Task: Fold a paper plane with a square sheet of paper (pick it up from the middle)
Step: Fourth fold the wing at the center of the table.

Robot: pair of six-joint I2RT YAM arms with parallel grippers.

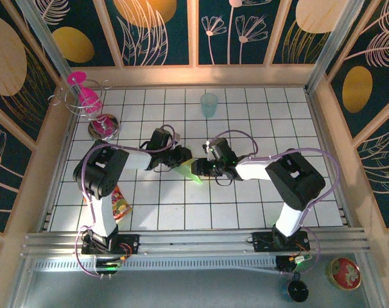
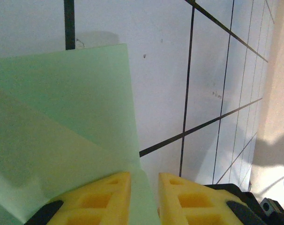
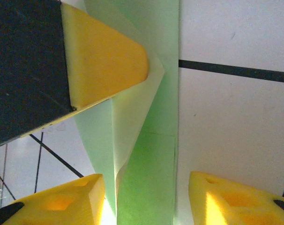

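Near the middle of the tabletop (image 1: 265, 128), the light green paper plane (image 1: 189, 172) sits between the two arms. Its long axis slants, with the pointed tip aimed toward the near edge and slightly right. The left gripper (image 2: 144, 190) is partly open at its far end, while the right gripper (image 3: 146, 187) has its jaws apart on either side of the folded strip.

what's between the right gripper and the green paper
Nothing visible. The folded green paper runs between the right gripper's open fingers, and the left gripper is partly open at the same paper.
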